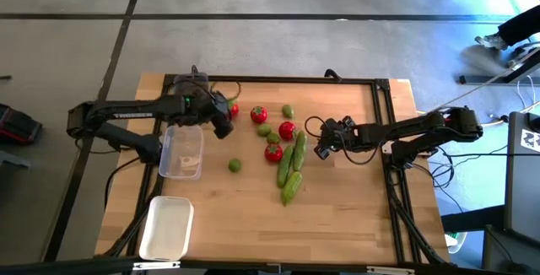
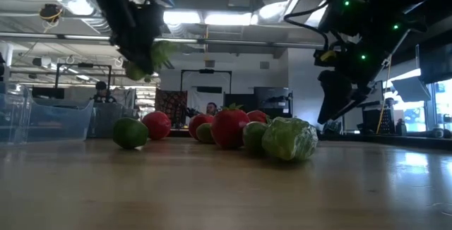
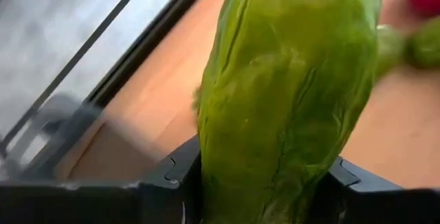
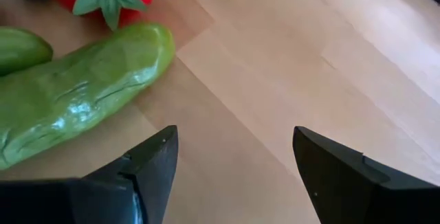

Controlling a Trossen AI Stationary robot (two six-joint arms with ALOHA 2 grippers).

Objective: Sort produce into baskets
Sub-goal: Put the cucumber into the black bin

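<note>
High view: on the wooden worktop (image 1: 337, 216), the left pincer (image 1: 221, 121) hangs beside the clear plastic rounded tray (image 1: 181, 152); the right pincer (image 1: 324, 140) sits near loose red tomatoes and cucumbers.

Left wrist view: the left pincer is pinching a long light-green toy cucumber (image 3: 289, 100).

Right wrist view: spread dark fingers (image 4: 148, 169) hover over bare wood, beside another light-green cucumber (image 4: 75, 93).

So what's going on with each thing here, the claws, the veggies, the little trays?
Left gripper: shut on a cucumber, raised off the table.
Right gripper: open, empty, beside the pile.
Cucumbers on the table: lying flat, unsorted.
Tomatoes: loose on the table.
Round green fruits: loose on the table.
Clear basket: contents unclear.
White basket: empty.
</note>
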